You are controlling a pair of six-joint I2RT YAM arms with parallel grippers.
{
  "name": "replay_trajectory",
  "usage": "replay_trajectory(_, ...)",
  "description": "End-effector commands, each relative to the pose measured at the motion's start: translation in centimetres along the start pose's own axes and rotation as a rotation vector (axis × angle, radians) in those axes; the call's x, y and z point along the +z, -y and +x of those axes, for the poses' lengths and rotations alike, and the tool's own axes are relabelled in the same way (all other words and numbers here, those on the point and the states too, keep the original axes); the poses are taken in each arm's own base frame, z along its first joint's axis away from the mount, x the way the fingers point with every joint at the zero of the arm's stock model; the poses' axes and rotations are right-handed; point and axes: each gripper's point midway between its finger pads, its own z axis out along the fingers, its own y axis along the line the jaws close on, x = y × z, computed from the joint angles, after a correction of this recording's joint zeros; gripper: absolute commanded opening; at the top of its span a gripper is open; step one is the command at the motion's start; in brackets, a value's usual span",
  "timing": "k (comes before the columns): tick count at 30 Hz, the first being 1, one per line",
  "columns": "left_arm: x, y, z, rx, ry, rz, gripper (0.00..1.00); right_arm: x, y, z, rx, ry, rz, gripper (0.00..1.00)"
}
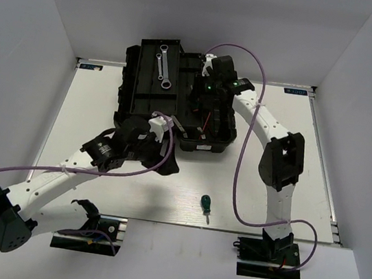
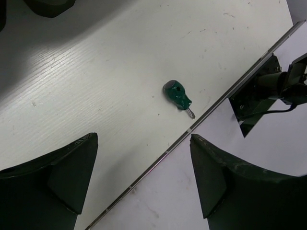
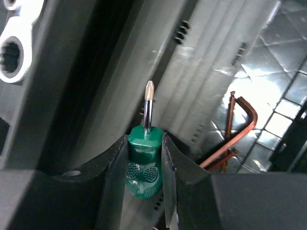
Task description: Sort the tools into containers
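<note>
The black toolbox (image 1: 128, 100) lies open at the back of the table. Two silver wrenches (image 1: 163, 67) lie in its left half; one end shows in the right wrist view (image 3: 13, 43). My right gripper (image 1: 209, 94) is over the right half, shut on a green-handled screwdriver (image 3: 144, 165) with its shaft pointing away (image 3: 145, 139). Reddish-brown hex keys (image 3: 236, 129) lie in the compartment below. A second green screwdriver (image 1: 205, 203) lies on the table near the front edge (image 2: 178, 95). My left gripper (image 1: 167, 161) is open and empty above the table (image 2: 144, 143), short of that screwdriver.
The table's front edge, a metal strip (image 2: 230, 93), runs just past the loose screwdriver. The right arm's base mount (image 2: 261, 96) sits beyond it. A purple cable (image 1: 243, 154) loops beside the right arm. White walls enclose the table on three sides.
</note>
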Motion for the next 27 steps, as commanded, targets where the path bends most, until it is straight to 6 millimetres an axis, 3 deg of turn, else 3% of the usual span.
replay_trajectory(1,0.0,1.1,-1.2,0.020,0.015,0.020,0.88,-1.7,-0.1,-3.2,-0.048,0.078,-0.002,0.18)
replay_trajectory(5,1.1,1.2,-1.3,0.033,0.002,0.023,0.88,-2.0,0.6,-4.0,-0.054,0.092,0.005,0.31)
replay_trajectory(6,1.3,1.7,-1.5,0.042,0.005,0.034,0.88,-2.1,0.4,-4.0,-0.054,0.088,-0.011,0.40)
replay_trajectory(7,1.6,1.5,-1.4,0.039,-0.004,0.030,0.88,-2.2,0.3,-4.0,-0.057,0.084,-0.028,0.64)
replay_trajectory(8,1.8,2.0,-1.7,0.046,-0.002,0.039,0.88,-2.8,-0.3,-4.7,-0.064,0.104,-0.060,0.68)
replay_trajectory(11,3.3,2.1,-1.1,0.053,-0.040,0.033,0.88,-4.5,-1.0,-6.3,-0.073,0.158,-0.082,0.71)
replay_trajectory(13,4.2,2.8,-1.3,0.068,-0.044,0.043,0.88,-5.6,-0.5,-8.0,-0.070,0.201,-0.058,0.71)
replay_trajectory(15,4.8,2.8,-1.0,0.071,-0.059,0.034,0.88,-6.0,0.7,-8.1,-0.056,0.197,-0.003,0.71)
replay_trajectory(16,5.2,3.6,-1.2,0.076,-0.064,0.041,0.88,-6.8,2.1,-8.7,-0.044,0.209,0.046,0.68)
replay_trajectory(17,5.5,4.0,-1.3,0.082,-0.069,0.047,0.86,-8.1,2.3,-9.3,-0.052,0.231,0.066,0.61)
replay_trajectory(19,5.9,4.9,-1.6,0.090,-0.072,0.045,0.83,-9.1,5.4,-8.3,-0.019,0.205,0.184,0.43)
replay_trajectory(20,6.7,5.1,-1.2,0.079,-0.095,0.043,0.81,-10.9,6.5,-8.7,-0.015,0.226,0.248,0.19)
replay_trajectory(22,7.6,6.1,-1.5,0.075,-0.099,0.040,0.70,-12.6,10.7,-5.9,0.029,0.169,0.372,0.00)
replay_trajectory(23,8.0,6.4,-1.1,0.067,-0.121,0.037,0.64,-14.1,12.3,-4.7,0.052,0.150,0.408,0.00)
replay_trajectory(24,9.2,6.7,-1.1,0.037,-0.136,0.020,0.48,-15.4,12.6,-3.6,0.071,0.127,0.416,0.00)
replay_trajectory(25,9.7,6.9,-0.2,0.025,-0.172,-0.001,0.37,-16.1,14.8,-0.5,0.121,0.064,0.449,0.00)
replay_trajectory(27,10.7,7.9,-0.2,-0.027,-0.200,-0.021,0.18,-17.9,14.7,1.0,0.168,0.047,0.444,0.03)
